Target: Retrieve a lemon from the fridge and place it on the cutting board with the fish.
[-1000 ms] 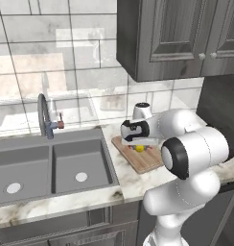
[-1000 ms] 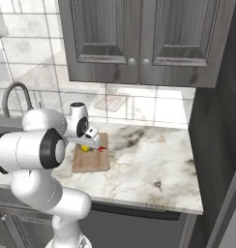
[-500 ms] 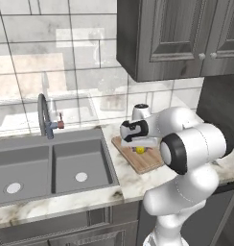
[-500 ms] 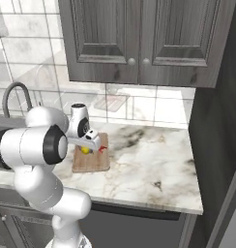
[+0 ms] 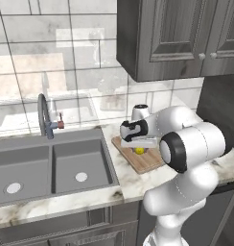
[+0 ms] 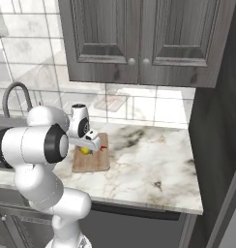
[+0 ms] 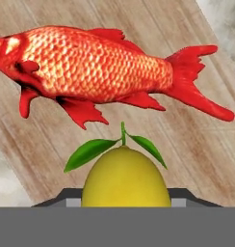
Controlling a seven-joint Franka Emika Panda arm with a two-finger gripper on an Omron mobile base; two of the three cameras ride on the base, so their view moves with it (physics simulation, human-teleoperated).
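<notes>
Hand view gives you fish (image 7: 105, 72) scales and lemon (image 7: 125, 178) leaves; base views don't. End effector (image 5: 139, 148) pinches lemon.

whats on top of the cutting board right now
On the cutting board lies the red-orange fish. The lemon, with its green leaves, sits between the end effector fingers just over the wood. Whether the lemon touches the board is hidden under the fruit.

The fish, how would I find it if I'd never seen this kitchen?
Look at the marble counter right of the sink, where a wooden cutting board lies. The fish lies flat on that board, just beyond the lemon. It is long, red-orange and scaly with a forked tail, while the lemon is round and yellow with green leaves.
</notes>
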